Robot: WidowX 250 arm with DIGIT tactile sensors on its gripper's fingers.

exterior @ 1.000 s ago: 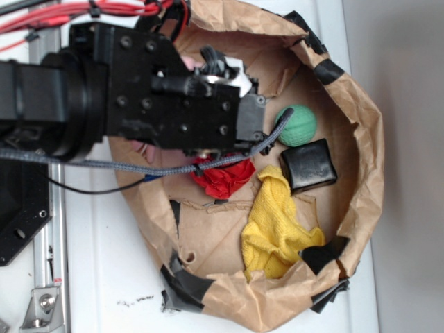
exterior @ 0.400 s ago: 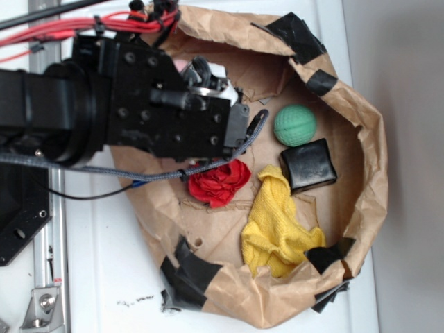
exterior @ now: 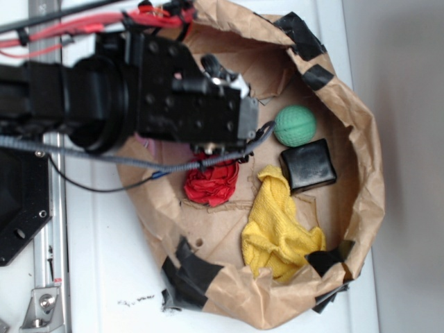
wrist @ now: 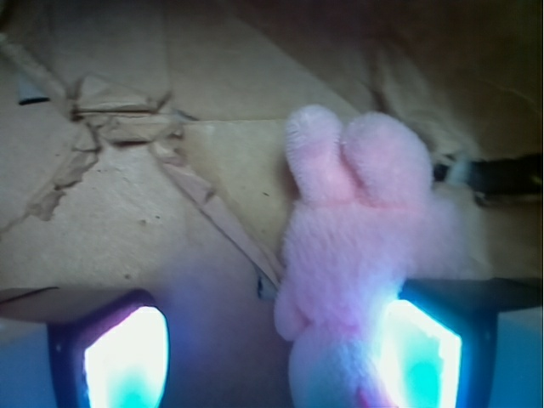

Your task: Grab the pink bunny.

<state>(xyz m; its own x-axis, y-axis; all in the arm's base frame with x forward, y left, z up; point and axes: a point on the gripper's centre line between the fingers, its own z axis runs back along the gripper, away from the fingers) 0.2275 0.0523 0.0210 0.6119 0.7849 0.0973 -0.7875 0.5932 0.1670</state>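
You are looking at the pink bunny (wrist: 357,255) in the wrist view: fuzzy, pale pink plush, soft and rounded, two stubby ears side by side at its top. Its long axis is running up and down the wrist frame, ears pointing away from the camera toward the far paper wall. It is lying on creased brown paper, right of centre, touching the inner face of the right finger. The fingers (wrist: 127,357) are standing spread, and the gripper (wrist: 272,357) is pinching nothing; bare paper is filling the gap left of the bunny.

In the exterior view the black arm (exterior: 104,97) is covering the bunny. The crumpled paper bag (exterior: 361,208), patched with black tape, is forming a raised, torn rim all round. Inside are lying a wadded red cloth (exterior: 210,184), a nubby green ball (exterior: 295,125), a glossy black block (exterior: 309,165) and a rumpled yellow towel (exterior: 277,229). The white table (exterior: 104,263) is lying bare outside the bag.
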